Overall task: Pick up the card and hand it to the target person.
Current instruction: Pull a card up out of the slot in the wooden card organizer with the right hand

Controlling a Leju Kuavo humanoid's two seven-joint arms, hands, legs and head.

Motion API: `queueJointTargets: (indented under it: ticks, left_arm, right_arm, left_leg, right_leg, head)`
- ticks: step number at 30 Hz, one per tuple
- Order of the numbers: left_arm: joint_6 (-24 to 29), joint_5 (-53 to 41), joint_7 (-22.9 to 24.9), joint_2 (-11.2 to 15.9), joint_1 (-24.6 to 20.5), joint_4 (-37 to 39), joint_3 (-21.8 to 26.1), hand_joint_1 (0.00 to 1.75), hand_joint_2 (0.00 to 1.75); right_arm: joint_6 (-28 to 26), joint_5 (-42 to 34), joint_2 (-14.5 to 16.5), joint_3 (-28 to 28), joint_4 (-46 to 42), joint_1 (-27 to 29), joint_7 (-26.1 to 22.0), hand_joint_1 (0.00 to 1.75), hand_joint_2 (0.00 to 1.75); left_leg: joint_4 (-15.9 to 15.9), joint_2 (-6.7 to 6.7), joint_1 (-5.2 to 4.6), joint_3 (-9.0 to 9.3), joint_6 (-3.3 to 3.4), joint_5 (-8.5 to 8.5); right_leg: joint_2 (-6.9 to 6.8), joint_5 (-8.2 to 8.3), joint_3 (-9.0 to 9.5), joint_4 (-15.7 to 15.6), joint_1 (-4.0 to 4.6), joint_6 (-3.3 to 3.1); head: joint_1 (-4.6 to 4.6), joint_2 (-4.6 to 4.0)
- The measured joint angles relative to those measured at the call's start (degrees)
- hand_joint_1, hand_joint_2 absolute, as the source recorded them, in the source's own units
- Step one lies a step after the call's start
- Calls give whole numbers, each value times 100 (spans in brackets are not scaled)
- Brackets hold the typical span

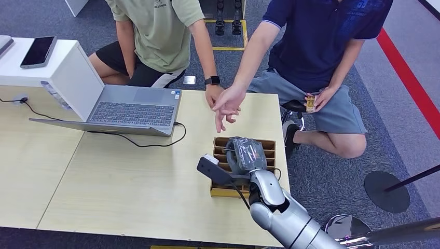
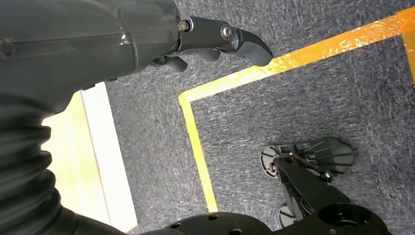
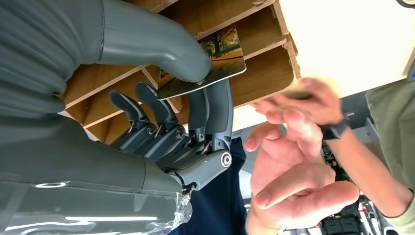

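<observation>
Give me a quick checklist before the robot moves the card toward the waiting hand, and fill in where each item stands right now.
1. Card held: ok. The right hand pinches the card between thumb and fingers.
2. Card out of the wooden organizer: cannot tell; the card sits right at the slots.
3. Receiver ready: ok. The outstretched hand of the person in the navy shirt hangs over the table, just beyond the organizer.
4. Second person's hand out of the way: not ok. The hand with the watch rests beside the receiver's.
5. Left hand idle: ok. It holds nothing, hanging above the carpet.
</observation>
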Motion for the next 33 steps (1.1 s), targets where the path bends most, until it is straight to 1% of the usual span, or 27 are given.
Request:
queueJointTargets:
  ticks: [3,6,14,16,19,21,23,27,33]
  left_arm:
    - [128,19,57,-8,42,3,11,0,175]
    - [166,33,73,-5,63,-5,16,0,175]
    - [163,34,77,-5,51,-7,16,0,175]
    - [167,36,87,-6,53,-5,15,0,175]
    - [201,49,149,-8,55,1,16,0,175]
    - [225,63,173,-4,56,1,27,0,175]
    - [251,80,176,4,57,4,42,0,175]
    - [302,99,175,12,58,2,49,0,175]
    - [334,92,192,-8,55,-5,32,0,175]
  right_arm:
    - [-229,163,-260,-179,-804,145,118,155,175]
    - [-267,315,-455,-315,-1468,277,231,155,175]
    - [-220,321,-464,-312,-1511,316,250,155,175]
    - [-319,377,-457,-344,-1547,326,224,155,175]
    - [-530,569,-568,-478,-2103,435,188,155,175]
    - [-494,664,-677,-564,-2583,516,225,155,175]
    - [-440,738,-735,-618,-2881,566,258,155,175]
    - [-481,849,-723,-688,-3111,625,228,155,175]
    - [-699,815,-669,-730,-3118,669,112,155,175]
  left_leg:
    - [4,-5,-1,-5,1,-1]
    - [10,-15,-3,-12,2,-4]
    - [8,-16,-2,-8,2,1]
    - [7,-14,-2,-8,1,1]
    - [7,-15,-1,-8,2,0]
    - [10,-18,-1,-11,2,-2]
    - [12,-20,-3,-12,2,-4]
    - [11,-18,-3,-10,2,-4]
    - [8,-12,0,-8,0,2]
  right_leg:
    - [-5,-3,-3,3,-1,1]
    - [-15,-9,-8,9,-3,3]
    - [-16,-4,-5,5,-2,2]
    - [-14,-3,-6,5,-2,2]
    - [-15,-4,-6,4,-1,2]
    - [-19,-7,-7,7,-1,1]
    - [-20,-10,-8,10,-2,3]
    - [-19,-10,-7,9,-3,3]
    - [-17,-2,-5,4,1,-1]
  head:
    - [0,0]
    - [0,0]
    - [0,0]
    - [0,0]
    - [0,0]
    - [0,0]
    - [0,0]
    - [0,0]
    - [0,0]
